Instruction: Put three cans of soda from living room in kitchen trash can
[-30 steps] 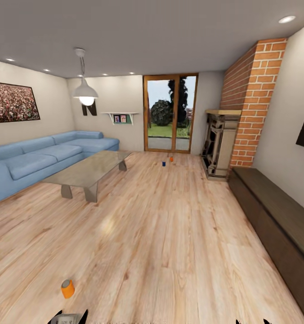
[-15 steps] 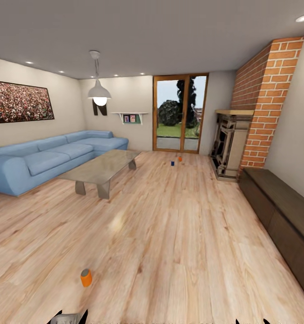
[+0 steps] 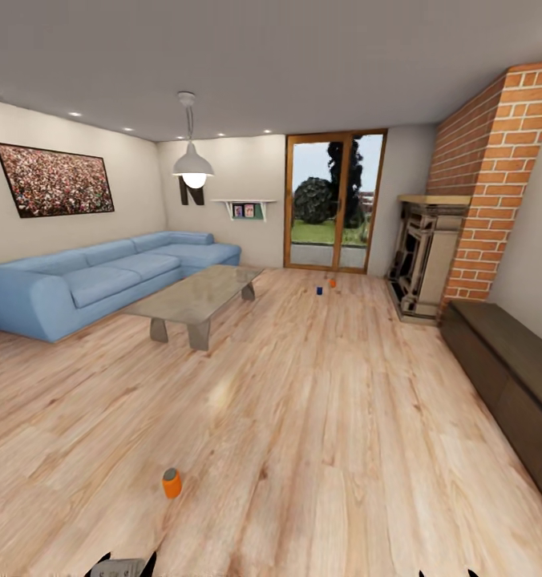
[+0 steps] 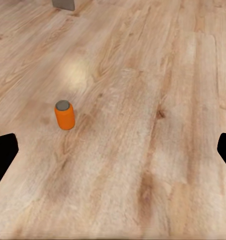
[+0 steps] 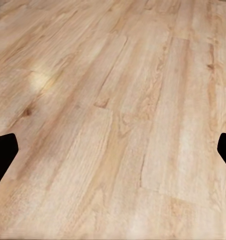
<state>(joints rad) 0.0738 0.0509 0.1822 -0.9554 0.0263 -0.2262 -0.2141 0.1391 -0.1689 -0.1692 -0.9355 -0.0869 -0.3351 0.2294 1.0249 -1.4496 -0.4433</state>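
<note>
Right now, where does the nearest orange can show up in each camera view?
Head view: orange can upright on the floor, low and left of centre.
Left wrist view: same can, left of centre, ahead of the open gripper's fingers.
Right wrist view: not in it.
Shared landmark: wood plank floor.

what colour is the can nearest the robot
Orange with a grey top; the can shows best in the left wrist view.

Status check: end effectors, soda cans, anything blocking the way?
Both end effectors open, empty. Near orange can upright on floor; far orange can and blue can by glass door. Nothing blocking.
</note>
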